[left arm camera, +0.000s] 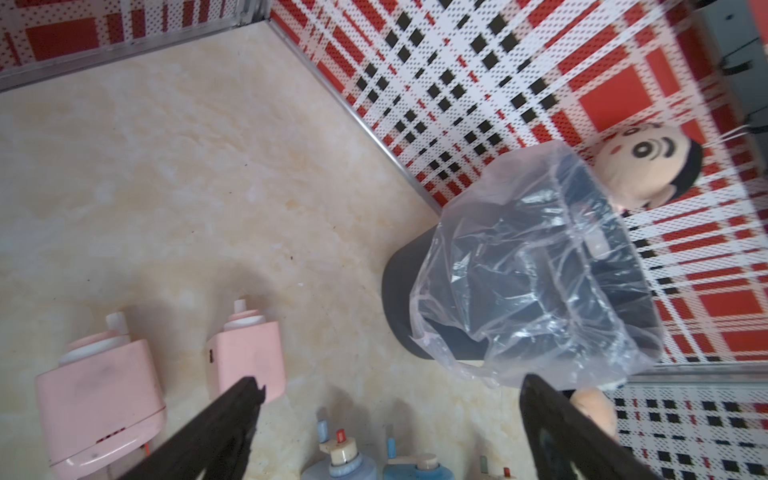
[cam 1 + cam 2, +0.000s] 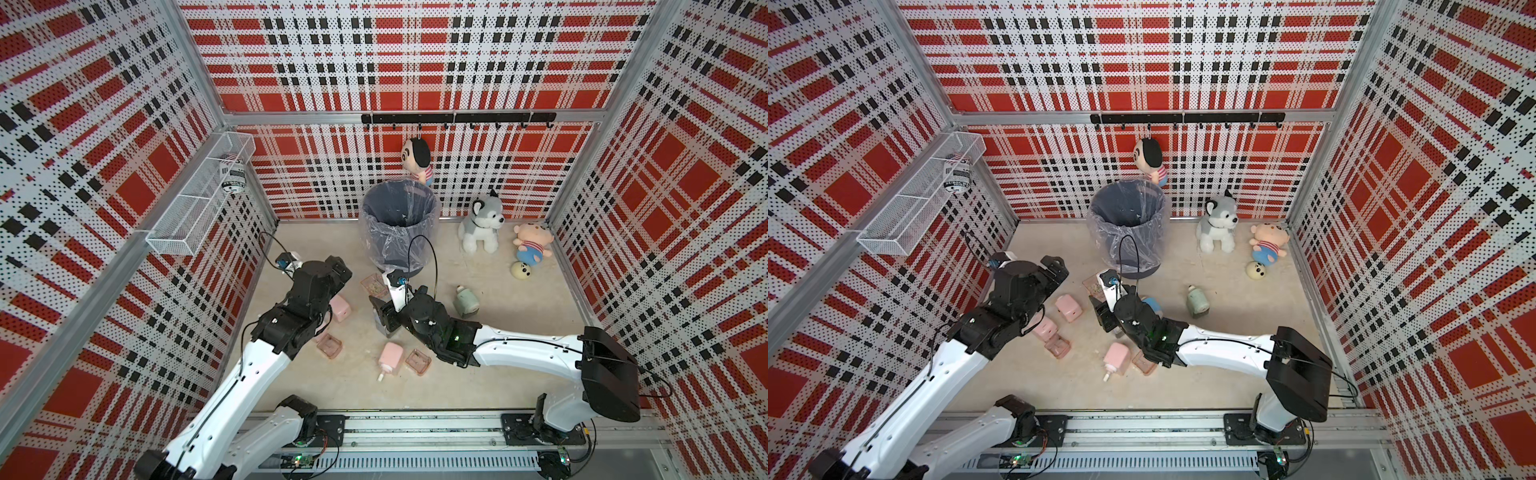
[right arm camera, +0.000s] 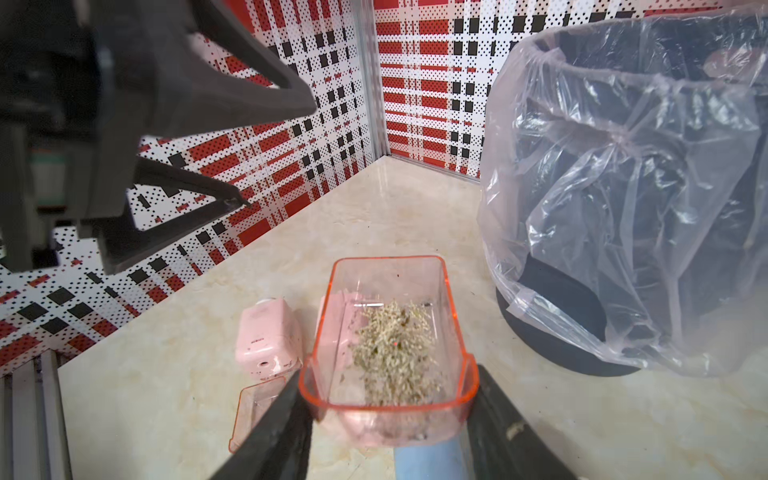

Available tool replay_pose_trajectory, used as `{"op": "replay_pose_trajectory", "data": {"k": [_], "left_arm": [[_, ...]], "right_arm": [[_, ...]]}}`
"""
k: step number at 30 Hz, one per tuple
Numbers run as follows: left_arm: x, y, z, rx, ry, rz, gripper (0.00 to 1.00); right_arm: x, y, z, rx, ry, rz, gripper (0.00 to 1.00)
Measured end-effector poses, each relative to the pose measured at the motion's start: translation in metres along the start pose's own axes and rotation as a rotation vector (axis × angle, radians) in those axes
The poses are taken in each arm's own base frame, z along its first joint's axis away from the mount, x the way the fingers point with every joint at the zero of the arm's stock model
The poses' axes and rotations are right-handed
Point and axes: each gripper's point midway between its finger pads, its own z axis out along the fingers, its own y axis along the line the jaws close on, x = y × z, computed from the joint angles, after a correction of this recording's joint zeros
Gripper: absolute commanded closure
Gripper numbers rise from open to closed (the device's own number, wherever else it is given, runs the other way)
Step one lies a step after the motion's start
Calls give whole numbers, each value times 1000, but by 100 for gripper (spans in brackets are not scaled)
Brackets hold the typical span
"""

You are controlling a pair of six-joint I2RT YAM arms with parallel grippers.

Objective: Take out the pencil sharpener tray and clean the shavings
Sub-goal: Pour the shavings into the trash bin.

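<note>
Your right gripper (image 3: 390,395) is clamped on the near end of the pencil sharpener tray (image 3: 453,316), one finger on each long side wall. The tray is a clear, orange-tinted plastic box. It is held level with its open side up, which looks deliberate: a loose heap of pale shavings (image 3: 395,349) sits in the middle, and any tilt would spill it.

The tray is already out of its sharpener and is held above the table (image 2: 498,374), pointing away from the wrist. Just beside it, ahead and to one side, stands the dark waste bin (image 3: 557,303). Its clear plastic liner (image 3: 602,145) is draped over the rim and hangs loosely down the outside. The rim sits well above the tray, so you likely need to lift before tipping. The slack liner could also snag the tray's edge.

Your left gripper (image 1: 390,395) has its jaws spread wide with nothing between them. It hangs raised over the table, apart from the tray, and seems to have no part in this step.

Below it, two pink sharpeners (image 1: 249,357) stand close together. In the right wrist view, the same two sharpeners and an empty tray (image 3: 253,411) lie on the table well below the held tray. They appear to be finished or waiting units, and they sit close enough to catch spilled shavings.
</note>
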Motion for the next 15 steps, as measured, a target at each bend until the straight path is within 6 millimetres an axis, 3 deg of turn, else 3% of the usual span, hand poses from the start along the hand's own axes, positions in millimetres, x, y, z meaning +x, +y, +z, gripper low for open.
{"op": "replay_pose_trajectory", "data": {"k": [5, 9, 15], "left_arm": [[21, 10, -4, 54, -6, 22, 2], [48, 22, 5, 88, 29, 63, 2], [72, 10, 4, 234, 49, 108, 2]], "right_arm": [[-39, -12, 4, 23, -33, 47, 48], [-79, -39, 7, 73, -75, 134, 49], [-125, -75, 13, 115, -125, 296, 49]]}}
